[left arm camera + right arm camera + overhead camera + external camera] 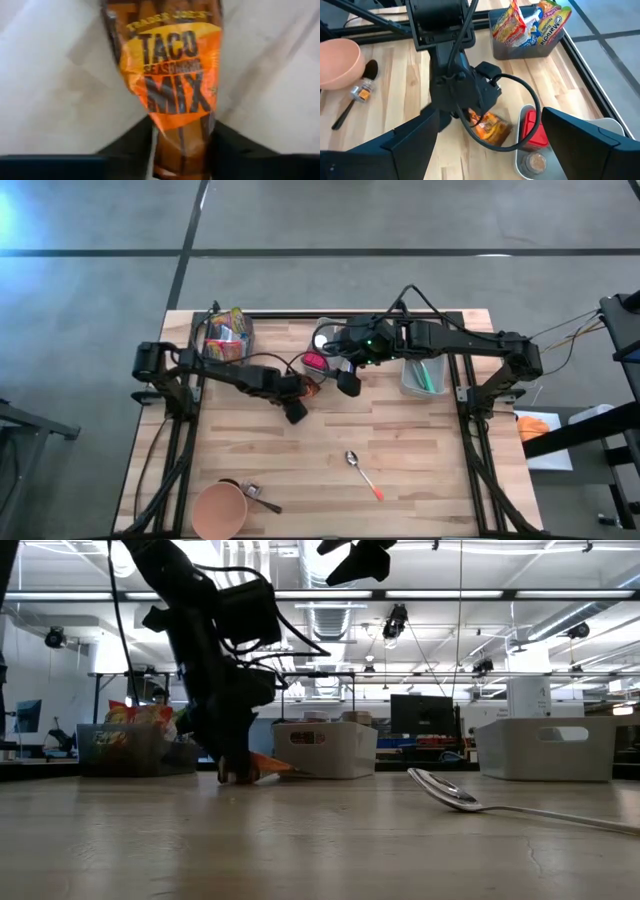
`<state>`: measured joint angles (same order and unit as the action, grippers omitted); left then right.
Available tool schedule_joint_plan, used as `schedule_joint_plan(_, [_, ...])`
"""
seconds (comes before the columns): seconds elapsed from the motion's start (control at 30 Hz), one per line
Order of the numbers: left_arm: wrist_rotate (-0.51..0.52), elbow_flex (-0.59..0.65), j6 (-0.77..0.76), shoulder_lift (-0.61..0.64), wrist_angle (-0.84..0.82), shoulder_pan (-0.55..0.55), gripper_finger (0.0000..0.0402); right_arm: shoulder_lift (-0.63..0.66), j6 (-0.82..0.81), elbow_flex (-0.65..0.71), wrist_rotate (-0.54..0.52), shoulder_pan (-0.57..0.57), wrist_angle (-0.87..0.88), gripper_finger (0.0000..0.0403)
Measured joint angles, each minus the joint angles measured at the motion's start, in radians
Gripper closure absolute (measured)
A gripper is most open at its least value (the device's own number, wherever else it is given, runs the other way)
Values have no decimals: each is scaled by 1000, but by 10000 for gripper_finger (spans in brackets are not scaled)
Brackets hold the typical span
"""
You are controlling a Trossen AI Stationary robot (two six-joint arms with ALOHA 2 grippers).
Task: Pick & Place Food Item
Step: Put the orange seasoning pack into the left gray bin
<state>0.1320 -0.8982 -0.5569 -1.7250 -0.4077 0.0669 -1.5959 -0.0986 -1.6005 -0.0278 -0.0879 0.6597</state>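
An orange taco seasoning mix packet [172, 75] lies on the wooden table [420, 470] near its middle, also seen in the right wrist view [490, 126]. My left gripper [182, 150] comes steeply down on it from the table's left [300, 388] and is shut on its near end. My right gripper [490, 150] hangs open high above the table [348, 383], just right of the packet, with nothing between its fingers. My left gripper pinches the packet's brown end [182, 137] between its two fingers [225, 147]. The fingers slant steeply down from the table's left. The printed orange part stretches away from the fingers and lies on the table [270, 765].
A white bin [322, 345] with a red-lidded jar [530, 125] stands just beyond the packet. A bin of snack packets [225, 335] is at the far left and a clear container [422, 375] at the right. A spoon [362, 473], a bowl [220, 510] and a brush [255, 492] lie near the front.
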Motion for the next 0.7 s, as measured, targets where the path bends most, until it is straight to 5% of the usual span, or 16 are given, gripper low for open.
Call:
schedule_joint_plan(0.13, [-109,0,10,9,16,0,360,1,23,-3,2,2,23,53])
schedule_joint_plan(0.27, [-254,0,5,34,24,0,359,4,35,-4,19,3,38,53])
schedule_joint_plan(0.4, [-424,1,-39,108,24,0,359,8,81,-4,146,2,47,53])
schedule_joint_plan(0.57, [-580,1,-81,278,49,6,359,17,142,-6,363,19,45,53])
schedule_joint_plan(0.7, [-660,2,-145,439,129,31,359,34,205,-30,392,50,41,53])
